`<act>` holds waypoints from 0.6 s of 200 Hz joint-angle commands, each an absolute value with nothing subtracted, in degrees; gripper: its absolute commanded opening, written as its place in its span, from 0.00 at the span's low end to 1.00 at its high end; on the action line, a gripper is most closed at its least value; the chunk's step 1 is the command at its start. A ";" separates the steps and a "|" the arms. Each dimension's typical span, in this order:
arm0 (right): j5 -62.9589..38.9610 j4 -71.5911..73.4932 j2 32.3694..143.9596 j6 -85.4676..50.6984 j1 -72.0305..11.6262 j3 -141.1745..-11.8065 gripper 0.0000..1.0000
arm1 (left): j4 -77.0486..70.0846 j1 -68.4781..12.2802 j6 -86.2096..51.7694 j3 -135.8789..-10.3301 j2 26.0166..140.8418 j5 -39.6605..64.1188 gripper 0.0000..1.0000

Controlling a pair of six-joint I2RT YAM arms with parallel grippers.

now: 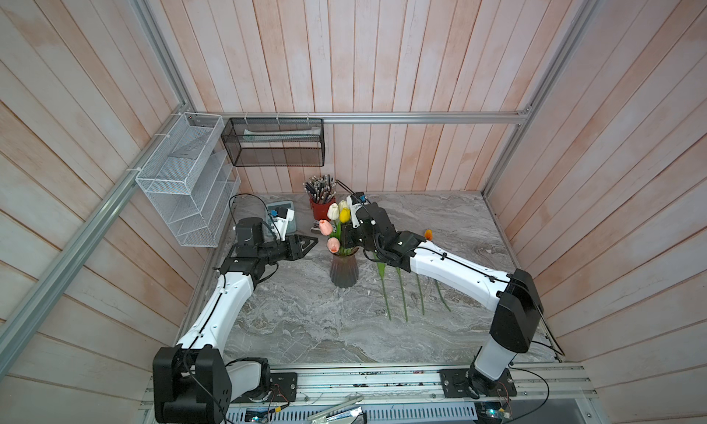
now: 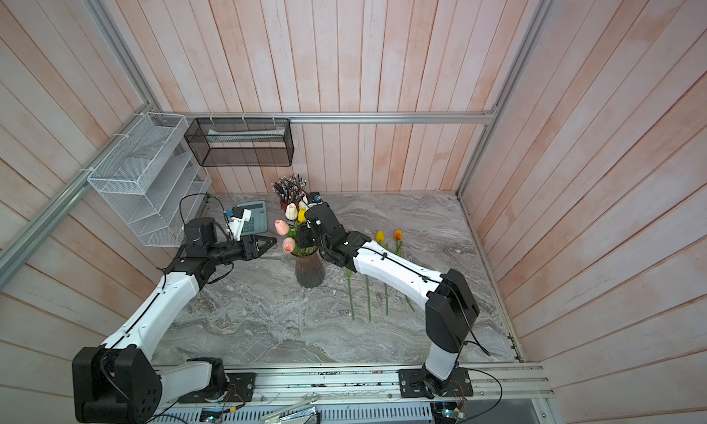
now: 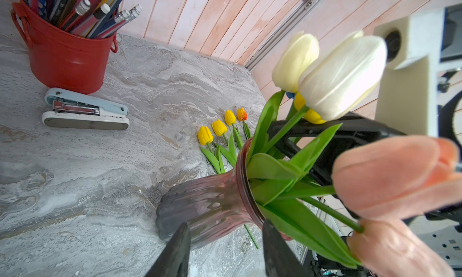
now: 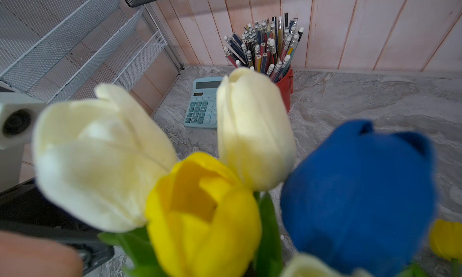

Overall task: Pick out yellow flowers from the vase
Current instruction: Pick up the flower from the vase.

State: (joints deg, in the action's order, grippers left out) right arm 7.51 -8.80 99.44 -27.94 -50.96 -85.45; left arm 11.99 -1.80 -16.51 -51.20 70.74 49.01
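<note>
My R gripper (image 1: 347, 235) is pushed in among the stems just above the rim of the vase (image 1: 344, 271), jaws pressed together. It comes in from the right-edge side of the tabletop (image 1: 306, 326), right below the head of the one yellow tulip (image 1: 344, 215) left in the bouquet. Can't tell if its stem is actually caught btw my jaws, since leaves and a white tulip (image 3: 342, 76) cover that spot. The yellow head fills the centre of the R wrist view, so prob yes.

Key relation: the head sits directly above my R jaws and the stem runs down from there into the vase. Long axis is approx vertical, leaning a bit toward the back edge, head up, cut end down in the vase. So I reckon the pull must go up along the stem. A sideways pull could drag the blue tulip (image 4: 357, 195) crowding it, or tip the vase.

R arm is the near one. My L gripper (image 2: 272, 242) hangs on the left-edge side of the vase, jaws spread w/ nothing in them. It is clear of the glass and near a pink tulip (image 2: 282, 227).

The four yellow tulips (image 3: 219, 127) already out, incl. the orange-tinged one (image 3: 242, 113), lie flat in a row btw vase and right edge. Heads point to the back edge, stems to the front edge.
</note>
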 commanded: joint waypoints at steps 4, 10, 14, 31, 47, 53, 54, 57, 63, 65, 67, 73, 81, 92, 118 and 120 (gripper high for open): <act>8.25 -7.78 99.14 -27.34 -51.07 -85.85 0.05 | 10.90 -1.49 -16.38 -50.53 69.83 49.21 0.48; 8.13 -7.50 98.83 -27.17 -51.06 -85.69 0.04 | 10.90 -1.49 -16.42 -50.54 69.87 49.17 0.48; 8.02 -7.25 98.52 -27.12 -51.06 -85.45 0.04 | 10.90 -1.49 -16.36 -50.54 69.87 49.16 0.48; 7.81 -6.82 97.57 -26.74 -51.06 -84.99 0.03 | 10.81 -1.49 -16.44 -50.56 69.94 49.36 0.48; 7.81 -6.90 96.71 -26.04 -51.15 -84.82 0.03 | 10.70 -1.49 -16.58 -50.54 69.96 49.47 0.48; 7.76 -6.82 96.39 -25.73 -51.15 -84.68 0.03 | 10.72 -1.49 -16.53 -50.54 70.07 49.56 0.48; 7.75 -6.79 96.31 -25.74 -51.15 -84.66 0.03 | 10.68 -1.54 -16.53 -50.54 70.01 49.52 0.48; 7.70 -6.83 96.21 -25.55 -51.15 -84.64 0.03 | 10.60 -1.50 -16.56 -50.54 70.06 49.56 0.48; 7.73 -6.85 95.84 -25.29 -51.15 -84.47 0.03 | 10.60 -1.49 -16.64 -50.54 70.10 49.66 0.48; 7.69 -6.74 95.68 -25.17 -51.15 -84.40 0.03 | 10.56 -1.49 -16.62 -50.54 70.13 49.77 0.48; 7.70 -6.72 95.57 -25.04 -51.15 -84.34 0.03 | 10.55 -1.52 -16.61 -50.54 70.20 49.82 0.48; 7.57 -6.64 95.19 -24.80 -51.15 -84.18 0.03 | 10.46 -1.45 -16.61 -50.54 70.29 49.98 0.48; 7.47 -6.59 94.74 -24.39 -51.20 -83.98 0.03 | 10.35 -1.49 -16.71 -50.54 70.40 50.43 0.48; 6.86 -6.26 94.09 -23.76 -51.18 -83.64 0.03 | 10.16 -1.49 -16.89 -50.54 70.71 50.99 0.48; 6.33 -5.42 92.28 -22.62 -51.15 -82.62 0.03 | 9.66 -1.50 -17.28 -50.49 71.41 52.09 0.48; 6.22 -5.38 92.20 -22.53 -51.22 -82.55 0.03 | 9.56 -1.58 -17.24 -50.52 71.44 52.18 0.48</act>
